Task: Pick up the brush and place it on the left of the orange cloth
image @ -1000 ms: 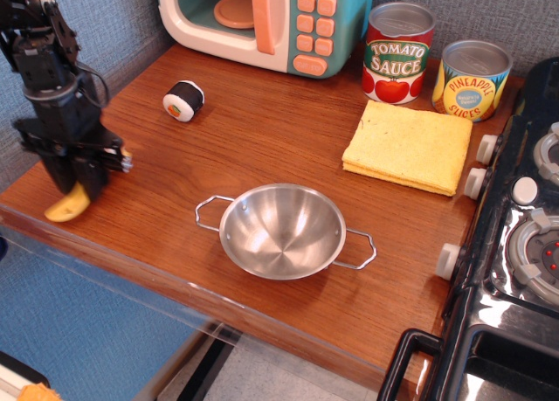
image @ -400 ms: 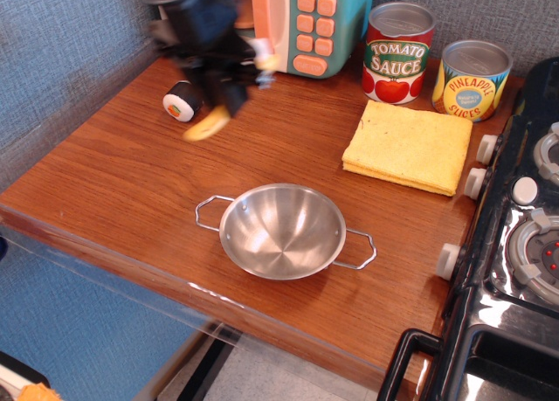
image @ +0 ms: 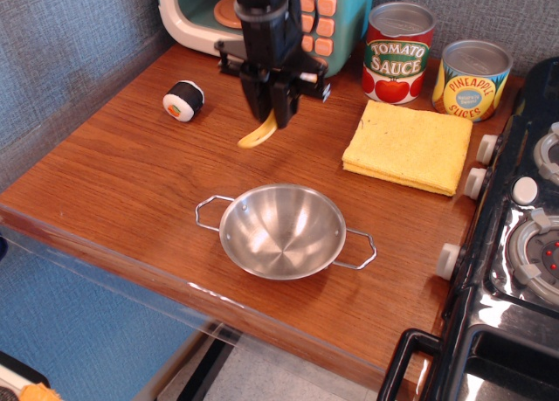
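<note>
One black robot gripper point(image: 272, 113) hangs left of the folded yellow-orange cloth point(image: 408, 146), its fingers pinched on the small yellow plastic brush point(image: 259, 135), whose handle droops below them above the wooden tabletop point(image: 131, 183) (bristles hidden). Well left of the cloth lies a black-and-white sushi roll toy point(image: 183, 100); a round steel bowl point(image: 281, 231) sits at the cloth's front-left.

Toy kitchen: play microwave point(image: 262, 21), stove point(image: 524, 244), cans point(image: 397, 51).
</note>
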{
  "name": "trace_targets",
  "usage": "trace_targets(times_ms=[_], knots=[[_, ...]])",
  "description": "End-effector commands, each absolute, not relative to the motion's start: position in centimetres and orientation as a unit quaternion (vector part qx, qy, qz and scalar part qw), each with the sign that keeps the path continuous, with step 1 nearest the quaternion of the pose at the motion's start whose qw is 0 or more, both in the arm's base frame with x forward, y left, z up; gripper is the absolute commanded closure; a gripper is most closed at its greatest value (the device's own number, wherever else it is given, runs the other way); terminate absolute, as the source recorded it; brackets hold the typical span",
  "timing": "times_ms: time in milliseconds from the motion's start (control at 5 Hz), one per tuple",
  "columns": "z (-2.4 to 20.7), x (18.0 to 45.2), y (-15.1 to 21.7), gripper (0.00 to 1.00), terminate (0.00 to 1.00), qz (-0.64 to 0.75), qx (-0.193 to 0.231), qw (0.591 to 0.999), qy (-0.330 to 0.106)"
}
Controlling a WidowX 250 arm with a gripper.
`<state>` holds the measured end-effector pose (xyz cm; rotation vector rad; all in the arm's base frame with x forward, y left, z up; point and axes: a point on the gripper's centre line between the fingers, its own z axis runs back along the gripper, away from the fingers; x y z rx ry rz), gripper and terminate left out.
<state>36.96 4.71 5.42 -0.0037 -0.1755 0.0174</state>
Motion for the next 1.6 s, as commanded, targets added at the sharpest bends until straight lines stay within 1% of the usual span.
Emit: trace_targets(times_ms=[0, 200, 400, 600, 800, 1000, 1200, 1400], knots=[[5.1, 38.9, 7.7, 1.00, 0.00, 0.049, 0.022, 0.994, -0.096], [4.8, 39.0, 7.7, 1.00, 0.00, 0.049, 0.019, 0.994, -0.091], [5.8, 38.6, 7.3, 0.00, 0.00, 0.037, 0.005, 0.994, -0.103], [8.6, 37.5, 6.8, 0.00, 0.00, 0.016, -0.012, 0.991, -0.135], [11.2, 35.5, 6.6, 0.00, 0.00, -0.006, -0.014, 0.988, -0.152], [10.8, 32.9, 7.0, 0.00, 0.00, 0.001, 0.000, 0.989, -0.145], [9.6, 31.9, 7.8, 0.00, 0.00, 0.003, 0.010, 0.993, -0.121], [9.6, 31.9, 7.8, 0.00, 0.00, 0.003, 0.010, 0.993, -0.121]])
